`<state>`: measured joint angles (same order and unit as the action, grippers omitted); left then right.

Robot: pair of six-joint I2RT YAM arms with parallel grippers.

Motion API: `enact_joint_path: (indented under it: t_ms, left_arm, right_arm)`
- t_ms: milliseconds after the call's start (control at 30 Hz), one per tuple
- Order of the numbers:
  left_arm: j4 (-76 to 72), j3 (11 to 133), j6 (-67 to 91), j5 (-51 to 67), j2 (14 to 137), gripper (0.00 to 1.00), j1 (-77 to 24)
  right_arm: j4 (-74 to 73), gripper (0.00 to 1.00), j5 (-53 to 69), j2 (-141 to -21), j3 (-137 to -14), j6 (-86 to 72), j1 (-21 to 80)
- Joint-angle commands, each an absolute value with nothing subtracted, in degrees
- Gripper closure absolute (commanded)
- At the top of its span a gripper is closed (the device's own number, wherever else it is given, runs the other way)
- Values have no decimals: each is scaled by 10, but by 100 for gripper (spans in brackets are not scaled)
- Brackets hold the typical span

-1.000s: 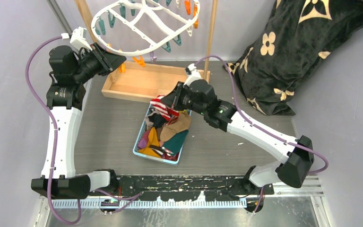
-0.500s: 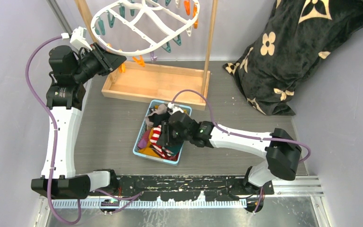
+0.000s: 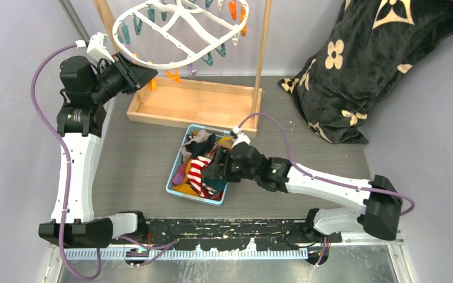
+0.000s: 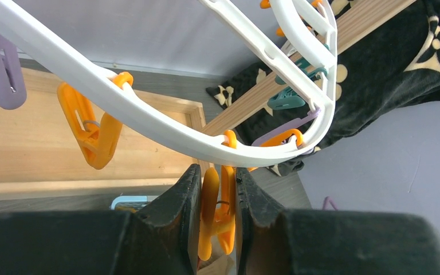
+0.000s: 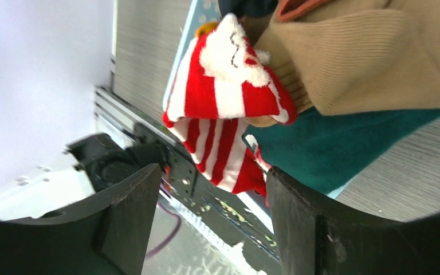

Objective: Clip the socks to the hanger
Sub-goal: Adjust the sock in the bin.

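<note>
The white hanger [image 3: 153, 29] hangs at the back left with orange and teal clips on its rim [image 4: 149, 109]. My left gripper [image 3: 146, 73] [image 4: 217, 172] is shut on one orange clip [image 4: 209, 206] hanging from that rim. The socks [image 3: 203, 156] lie heaped in a light blue bin [image 3: 197, 198] at mid-table. A red-white striped sock [image 3: 196, 174] [image 5: 229, 97] rests on top of the heap, over a tan sock [image 5: 366, 63] and a teal one [image 5: 332, 149]. My right gripper [image 3: 210, 168] [image 5: 212, 175] stands open just beside the striped sock, holding nothing.
The light wooden stand [image 3: 189, 103] has its tray base behind the bin and a post [image 3: 262, 53] rising at the right. A black flower-patterned blanket [image 3: 365, 65] is piled at the back right. Grey walls close in on both sides.
The right gripper carried the striped sock from the bin's far end to its near part, opened and let it drop onto the heap. The left gripper has not moved.
</note>
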<state>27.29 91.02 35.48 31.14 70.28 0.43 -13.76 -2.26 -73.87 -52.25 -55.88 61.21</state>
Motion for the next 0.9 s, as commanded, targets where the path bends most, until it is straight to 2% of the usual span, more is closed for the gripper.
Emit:
enact_joint_path:
  t_ms: [0,267,667,867]
  left_arm:
    - [283,932,349,327,701,100,5]
    - [279,928,354,328,703,100,5]
    - [282,927,350,323,696,100,5]
    - [282,926,351,322,693,100,5]
  right_arm:
    - [-73,27,-101,-671,-487,-684,592]
    - [-3,33,-71,-675,-441,-908,557]
    - [-33,37,-83,-697,-448,-1027,557]
    - [-71,43,-112,-715,-462,-1048,557]
